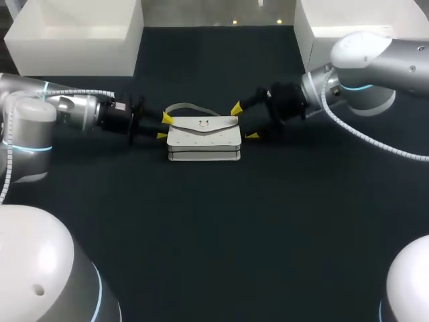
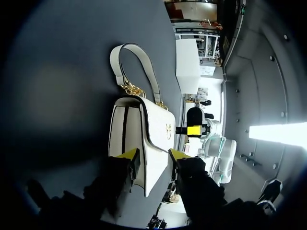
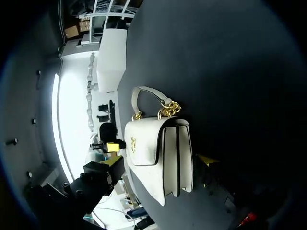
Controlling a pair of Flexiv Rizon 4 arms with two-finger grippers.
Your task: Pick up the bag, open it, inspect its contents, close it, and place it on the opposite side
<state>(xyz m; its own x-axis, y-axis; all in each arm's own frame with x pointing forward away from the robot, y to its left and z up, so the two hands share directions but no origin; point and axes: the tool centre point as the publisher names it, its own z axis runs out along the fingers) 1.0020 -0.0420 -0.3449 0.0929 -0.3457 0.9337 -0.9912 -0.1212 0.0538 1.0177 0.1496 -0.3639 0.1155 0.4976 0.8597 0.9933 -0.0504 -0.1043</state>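
Observation:
A white handbag [image 1: 204, 137] with a gold clasp sits mid-table, its strap [image 1: 191, 109] flopped toward the back. My left gripper [image 1: 163, 127] is at the bag's left end. In the left wrist view its fingers [image 2: 128, 157] stand open on either side of the bag's [image 2: 156, 129] near end. My right gripper [image 1: 244, 122] is at the bag's right end, open wide. In the right wrist view its yellow fingertips show on either side of the bag [image 3: 148, 143]. The flap is down.
A white box [image 1: 74, 33] stands at the back left of the dark table and another white box [image 1: 348, 23] at the back right. Bare tabletop [image 1: 214, 228] lies in front of the bag.

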